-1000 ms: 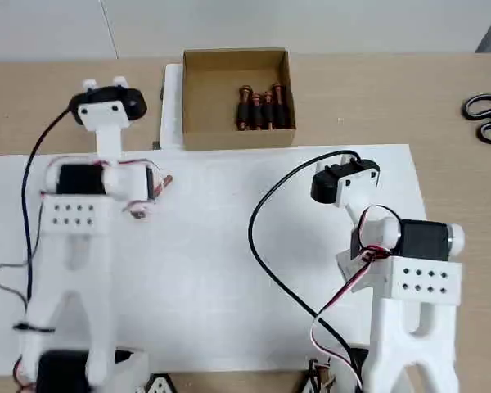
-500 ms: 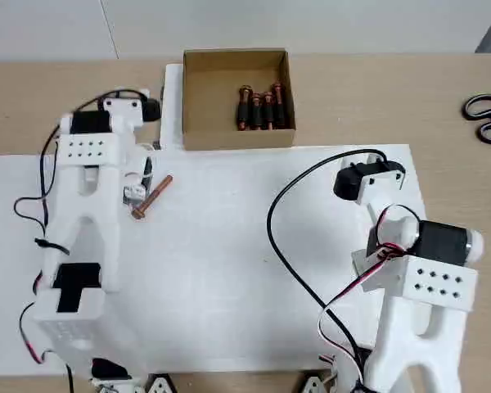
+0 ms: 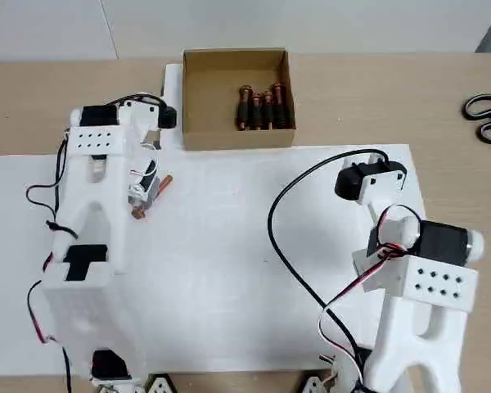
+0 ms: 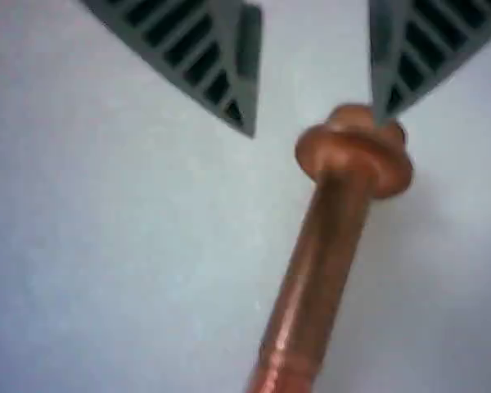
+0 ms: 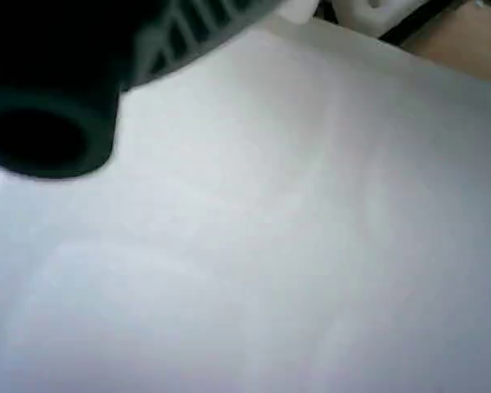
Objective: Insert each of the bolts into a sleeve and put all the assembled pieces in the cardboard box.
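Observation:
A copper bolt (image 3: 154,194) lies on the white sheet (image 3: 229,246), partly under the left arm. In the left wrist view the bolt (image 4: 323,270) lies with its head by one dark ribbed finger (image 4: 200,57). My left gripper (image 4: 315,90) is open just above the head. The cardboard box (image 3: 195,98) at the back holds several assembled pieces (image 3: 263,108). My right gripper (image 5: 123,82) hangs over the sheet at the right, shut on a black sleeve (image 5: 45,135) whose round mouth faces the camera.
Scissors (image 3: 485,116) lie on the wooden table at the far right. A black cable (image 3: 278,237) loops over the sheet's middle from the right arm (image 3: 368,178). The left arm's white body (image 3: 86,237) covers the sheet's left side.
The left arm has swung round and come down over the bolt, now partly covering it. The right arm shifted a little to the right, then stayed still.

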Robot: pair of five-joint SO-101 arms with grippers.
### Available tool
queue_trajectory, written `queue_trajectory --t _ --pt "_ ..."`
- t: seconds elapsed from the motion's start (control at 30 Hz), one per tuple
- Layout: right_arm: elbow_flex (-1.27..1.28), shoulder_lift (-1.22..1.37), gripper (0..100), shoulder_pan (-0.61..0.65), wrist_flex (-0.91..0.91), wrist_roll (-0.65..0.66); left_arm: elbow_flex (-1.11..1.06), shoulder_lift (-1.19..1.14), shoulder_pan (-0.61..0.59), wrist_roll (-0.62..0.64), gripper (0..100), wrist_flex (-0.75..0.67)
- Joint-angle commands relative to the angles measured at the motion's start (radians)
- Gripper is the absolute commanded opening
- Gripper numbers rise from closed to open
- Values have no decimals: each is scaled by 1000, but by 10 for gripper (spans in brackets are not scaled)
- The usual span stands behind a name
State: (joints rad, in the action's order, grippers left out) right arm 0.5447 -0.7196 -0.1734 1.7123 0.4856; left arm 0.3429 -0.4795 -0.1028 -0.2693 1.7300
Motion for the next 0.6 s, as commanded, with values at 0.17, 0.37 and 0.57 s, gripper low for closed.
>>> queue_trajectory --t 0.17,0.37,0.57 --pt "-5 -24 4 -8 4 -8 234 -157 -6 -89 105 6" --pt "-5 -24 4 -10 4 -8 334 -293 -5 -87 101 23" --pt "-5 -24 4 -10 4 -8 329 -304 -2 -83 98 23"
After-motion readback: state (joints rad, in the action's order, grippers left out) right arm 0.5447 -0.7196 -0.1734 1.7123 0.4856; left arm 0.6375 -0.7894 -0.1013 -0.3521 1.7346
